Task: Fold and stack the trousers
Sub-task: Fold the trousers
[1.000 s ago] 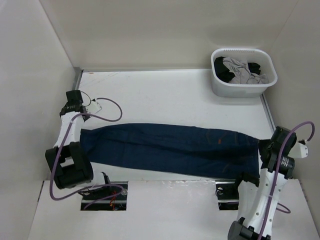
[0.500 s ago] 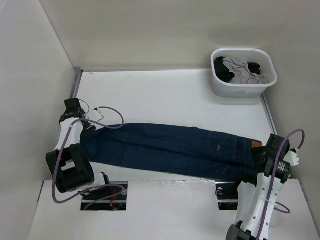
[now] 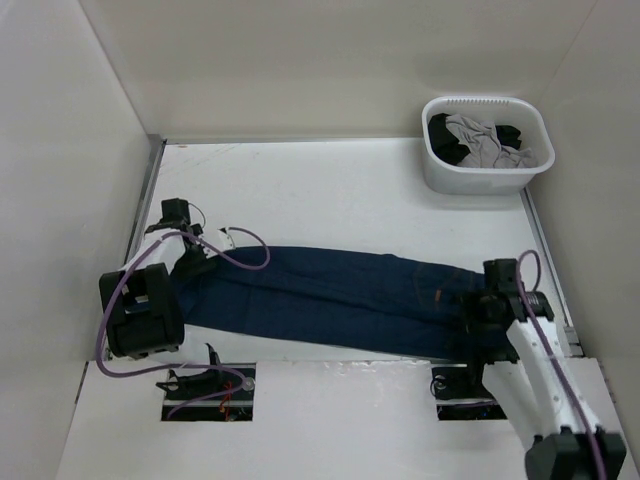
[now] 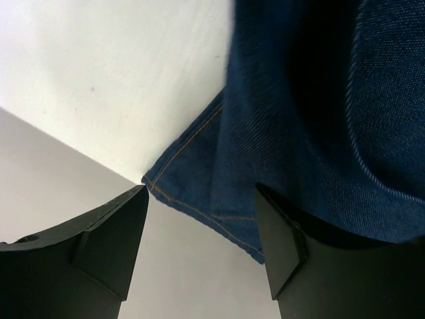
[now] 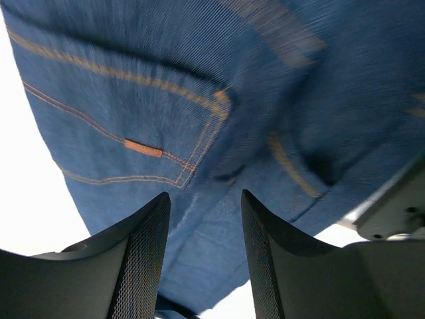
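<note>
The trousers (image 3: 340, 295) lie stretched flat across the worktop (image 3: 330, 190) – left hand (image 4: 200, 195) spread at the hem (image 4: 229, 222), right hand (image 5: 204, 198) spread over the back pocket (image 5: 119, 113) – so the fold looks barely begun, and each must pinch cloth next.

We see the jeans (image 4: 319, 133) as dark blue denim, a rough matt cloth with a fine diagonal rib, sewn with orange-tan thread along the hem and pockets. The table (image 3: 330, 190) under them is white, smooth and matt. The left gripper (image 4: 200, 194) has fingers (image 4: 106, 246) of plain black matt plastic. On the right gripper (image 5: 204, 196) the fingers (image 5: 143, 266) carry a fine meshed texture. The basket (image 3: 487, 103) looks like white plastic and holds soft crumpled cloth (image 3: 480, 142).
</note>
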Robot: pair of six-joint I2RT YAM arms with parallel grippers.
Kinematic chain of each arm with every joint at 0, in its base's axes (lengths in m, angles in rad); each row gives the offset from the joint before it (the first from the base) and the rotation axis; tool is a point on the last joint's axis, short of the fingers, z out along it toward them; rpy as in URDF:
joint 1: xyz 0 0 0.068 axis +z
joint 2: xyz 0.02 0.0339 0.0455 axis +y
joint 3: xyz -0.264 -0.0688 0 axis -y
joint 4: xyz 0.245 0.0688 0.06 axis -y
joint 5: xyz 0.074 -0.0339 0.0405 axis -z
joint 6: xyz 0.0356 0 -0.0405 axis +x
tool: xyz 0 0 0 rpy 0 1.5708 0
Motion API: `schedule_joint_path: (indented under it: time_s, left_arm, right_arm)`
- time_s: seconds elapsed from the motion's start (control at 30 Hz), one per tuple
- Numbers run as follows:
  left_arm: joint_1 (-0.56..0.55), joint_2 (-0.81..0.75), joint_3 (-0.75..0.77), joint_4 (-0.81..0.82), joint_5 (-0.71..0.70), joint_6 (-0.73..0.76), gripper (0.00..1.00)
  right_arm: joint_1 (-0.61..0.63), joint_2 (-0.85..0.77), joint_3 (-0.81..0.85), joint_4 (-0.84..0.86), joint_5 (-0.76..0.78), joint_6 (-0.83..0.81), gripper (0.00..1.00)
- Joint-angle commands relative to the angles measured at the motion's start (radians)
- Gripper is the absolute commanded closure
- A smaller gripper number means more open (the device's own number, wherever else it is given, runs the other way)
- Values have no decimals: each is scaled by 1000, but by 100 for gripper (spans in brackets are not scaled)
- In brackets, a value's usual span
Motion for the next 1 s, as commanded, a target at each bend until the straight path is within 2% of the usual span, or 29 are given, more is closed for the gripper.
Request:
schedule_joint_path:
  time_s: [0.0, 0.13, 0.3, 0.5, 0.73, 0.8, 0.87, 0.97]
  left_arm:
    - [-21, 26, -55, 59, -19, 91, 37]
    - [-39, 79, -78, 147, -58, 86, 36]
    - [-13, 166, 14, 159, -61, 4, 36]
    - [8, 287, 158, 141, -53, -144, 38]
    - [-4, 405, 344, 101, -23, -325, 38]
    - [-18, 427, 385, 48, -21, -365, 40]
    - [-21, 422, 382, 20, -21, -375, 41]
    - [-21, 378, 333, 30, -24, -361, 39]
  right_arm:
    - [138, 169, 25, 194, 73, 165, 48]
    - [189, 387, 20, 332, 84, 177, 48]
    - [184, 559, 129, 366, 176, 85, 48]
    - [166, 896, 432, 360, 274, -162, 45]
    - [120, 1170, 770, 378, 326, -310, 45]
    - [123, 1211, 860, 355, 331, -360, 46]
    - [129, 1189, 884, 322, 336, -384, 45]
    - [190, 1031, 756, 325, 386, -398, 45]
